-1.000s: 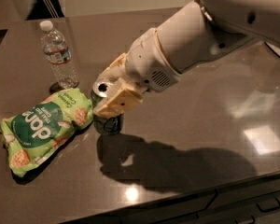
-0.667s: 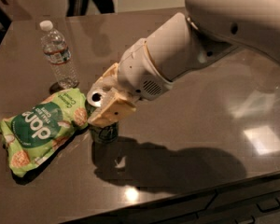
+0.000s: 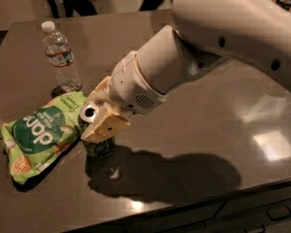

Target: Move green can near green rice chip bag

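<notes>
Camera view: I see the tan two-finger gripper (image 3: pixel 101 124) opening over the top of the small dark green metal can (image 3: pixel 101 148), which stands upright on the grey table (image 3: pixel 223 135), with the light green crinkly chip bag (image 3: pixel 39 135) just beside it at 9 o'clock.

Cream jaws on dark green can (image 3: pixel 100 148)

Dim overhead light throws a dark shadow under the gripper (image 3: pixel 101 130), low over the glossy table (image 3: pixel 218 115), with glare at right.
</notes>
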Motion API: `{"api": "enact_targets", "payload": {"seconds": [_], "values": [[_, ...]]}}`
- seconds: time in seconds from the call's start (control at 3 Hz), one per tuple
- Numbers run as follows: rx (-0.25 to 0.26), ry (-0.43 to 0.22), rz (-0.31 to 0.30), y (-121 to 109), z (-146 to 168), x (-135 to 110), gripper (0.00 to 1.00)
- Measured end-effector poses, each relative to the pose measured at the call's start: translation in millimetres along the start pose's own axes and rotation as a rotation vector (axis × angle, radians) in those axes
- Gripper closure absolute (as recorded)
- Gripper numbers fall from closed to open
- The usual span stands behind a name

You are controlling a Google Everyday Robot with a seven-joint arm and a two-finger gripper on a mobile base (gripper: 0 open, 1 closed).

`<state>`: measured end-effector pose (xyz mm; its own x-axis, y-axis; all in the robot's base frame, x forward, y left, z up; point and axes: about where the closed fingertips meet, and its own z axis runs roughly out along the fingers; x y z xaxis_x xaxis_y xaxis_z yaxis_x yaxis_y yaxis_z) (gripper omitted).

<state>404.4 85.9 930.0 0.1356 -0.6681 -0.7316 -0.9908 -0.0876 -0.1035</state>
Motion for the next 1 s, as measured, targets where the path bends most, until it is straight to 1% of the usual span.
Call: {"api": "enact_targets", "payload": {"seconds": [0.33,0.67,1.0], "values": [[-0.01,0.003,-0.016,4.6,12.3,-3.7,0.53],[-0.014,0.004,-0.024,6.4,17.5,-6.1,0.22],[-0.014,0.006,-0.029,7.8,17.4,-8.5,0.0]]}}
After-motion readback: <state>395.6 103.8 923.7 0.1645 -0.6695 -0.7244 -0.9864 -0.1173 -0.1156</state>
